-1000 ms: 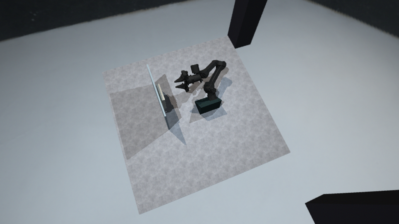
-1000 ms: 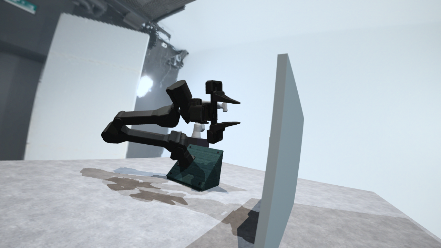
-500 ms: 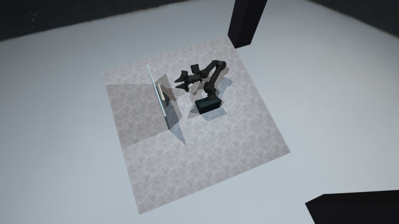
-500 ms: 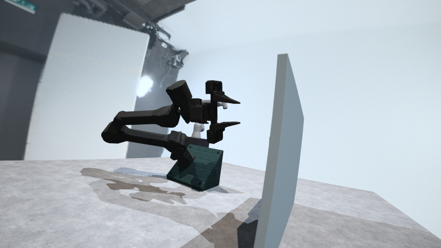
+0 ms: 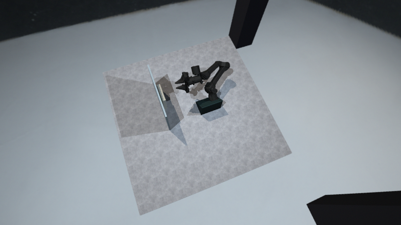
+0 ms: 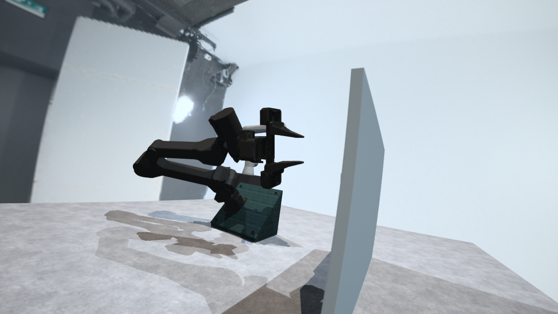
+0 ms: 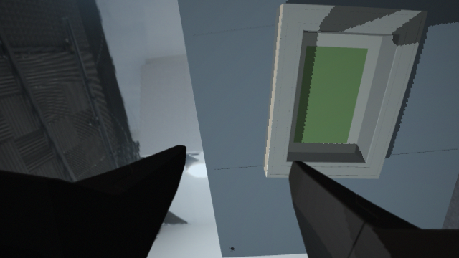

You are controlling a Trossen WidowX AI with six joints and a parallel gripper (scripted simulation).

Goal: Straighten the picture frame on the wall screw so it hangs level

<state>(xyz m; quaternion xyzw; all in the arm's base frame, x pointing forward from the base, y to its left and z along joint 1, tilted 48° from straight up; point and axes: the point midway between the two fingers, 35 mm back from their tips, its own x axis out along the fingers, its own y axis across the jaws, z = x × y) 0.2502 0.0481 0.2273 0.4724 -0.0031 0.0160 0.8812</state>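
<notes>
The cream picture frame (image 5: 161,92) (image 7: 287,89) with a green picture hangs on the grey-blue upright wall panel (image 5: 152,78) (image 6: 358,175) (image 7: 233,107). The wrist view is turned, with the panel's top edge at image left. There the frame is crooked: its end toward the image bottom, the left side when facing the wall, sits higher. My gripper (image 5: 176,85) (image 6: 303,149) (image 7: 238,161) is open and empty, one finger above the other, a gap short of the panel and frame. In the wrist view the lower finger's tip overlaps the frame's higher end. Screw and notched strip are hidden.
The arm stands on a dark green wedge base (image 5: 210,107) (image 6: 269,218) on the mottled grey table top (image 5: 208,159) (image 6: 58,265). Two black posts (image 5: 251,13) (image 5: 360,212) stand beyond it. A shadow crosses the frame's far end in the wrist view.
</notes>
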